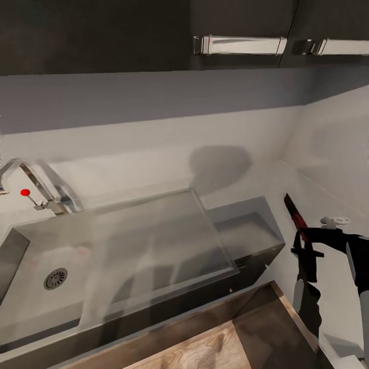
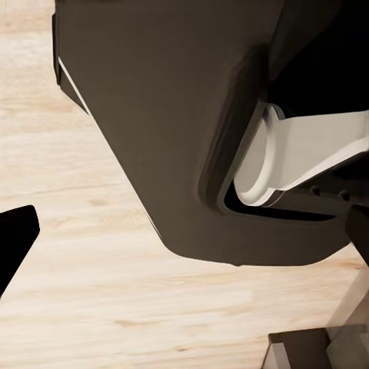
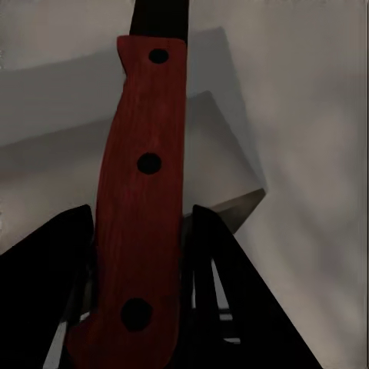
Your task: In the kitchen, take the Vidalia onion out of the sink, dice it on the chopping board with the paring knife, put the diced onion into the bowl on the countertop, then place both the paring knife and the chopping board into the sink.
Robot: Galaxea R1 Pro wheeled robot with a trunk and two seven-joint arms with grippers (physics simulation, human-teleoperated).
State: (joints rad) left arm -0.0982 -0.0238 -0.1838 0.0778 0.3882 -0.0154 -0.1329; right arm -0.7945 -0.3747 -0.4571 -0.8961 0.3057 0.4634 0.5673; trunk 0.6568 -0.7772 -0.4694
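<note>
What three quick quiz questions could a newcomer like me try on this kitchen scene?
1. True or false: the right gripper holds the paring knife by its red handle.
2. In the head view, the sink drain lies: A) near the tap's end, B) at the far end from the tap, C) out on the drainboard.
3. Fill in: the knob by the tap is coloured ____.

Key: 1 true; 2 A; 3 red.

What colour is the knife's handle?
Red with three dark rivets; the knife handle shows best in the right wrist view.
</note>
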